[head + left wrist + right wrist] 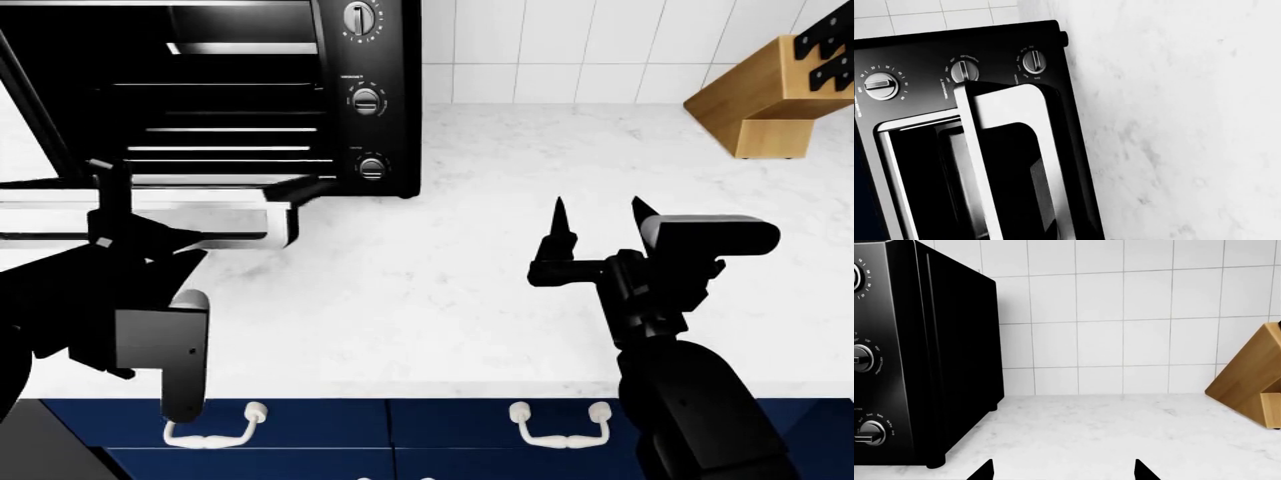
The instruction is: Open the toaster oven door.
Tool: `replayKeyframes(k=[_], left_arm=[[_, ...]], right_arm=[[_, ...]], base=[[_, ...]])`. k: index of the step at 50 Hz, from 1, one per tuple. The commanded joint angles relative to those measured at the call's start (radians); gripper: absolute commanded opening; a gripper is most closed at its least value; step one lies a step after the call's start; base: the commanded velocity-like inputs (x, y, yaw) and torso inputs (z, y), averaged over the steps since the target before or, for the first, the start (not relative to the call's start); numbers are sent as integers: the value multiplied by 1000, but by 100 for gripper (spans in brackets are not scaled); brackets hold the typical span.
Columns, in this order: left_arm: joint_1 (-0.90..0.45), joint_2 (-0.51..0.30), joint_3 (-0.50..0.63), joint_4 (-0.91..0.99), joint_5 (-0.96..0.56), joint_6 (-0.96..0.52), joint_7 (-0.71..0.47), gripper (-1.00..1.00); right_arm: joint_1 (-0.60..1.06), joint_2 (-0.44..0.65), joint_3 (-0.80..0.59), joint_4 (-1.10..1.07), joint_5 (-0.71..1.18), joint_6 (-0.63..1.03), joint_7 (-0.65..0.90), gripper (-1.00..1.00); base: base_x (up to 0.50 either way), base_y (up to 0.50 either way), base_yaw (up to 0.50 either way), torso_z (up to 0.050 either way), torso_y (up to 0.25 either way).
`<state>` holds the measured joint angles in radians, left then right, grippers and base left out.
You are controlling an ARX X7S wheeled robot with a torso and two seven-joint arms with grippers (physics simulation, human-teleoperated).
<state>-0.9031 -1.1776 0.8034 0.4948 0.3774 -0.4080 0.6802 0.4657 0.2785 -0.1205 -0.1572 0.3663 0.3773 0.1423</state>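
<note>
door (147, 215) swung down, upper left | left pincer (114, 195) at its edge, grip unclear | right pincer (598, 222) released, idle

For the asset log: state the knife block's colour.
The knife block is light tan wood, with black handles at its top; the head view shows it best.

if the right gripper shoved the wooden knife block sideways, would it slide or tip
Probably tip rather than slide: the knife block is tall and slanted, leaning back from its base. It looks like solid wood, so likely fairly heavy and stiff. The marble counter looks smooth, so a low push might slide it.
</note>
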Motion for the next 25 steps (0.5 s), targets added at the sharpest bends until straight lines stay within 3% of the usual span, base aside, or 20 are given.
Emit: replayKeyframes(k=[1, 15, 25], left_arm=[[66, -63, -3, 59, 10, -53, -21, -100], [181, -77, 43, 38, 5, -38, -125, -100], [213, -36, 84, -24, 23, -12, -143, -100]], right_arm=[[-4, 2, 1, 4, 8, -7, 0, 100], [-9, 6, 2, 7, 13, -12, 5, 100], [-17, 14, 7, 8, 16, -16, 10, 100]], base=[[0, 0, 0, 0, 0], [0, 0, 0, 0, 1], [0, 0, 0, 0, 0]])
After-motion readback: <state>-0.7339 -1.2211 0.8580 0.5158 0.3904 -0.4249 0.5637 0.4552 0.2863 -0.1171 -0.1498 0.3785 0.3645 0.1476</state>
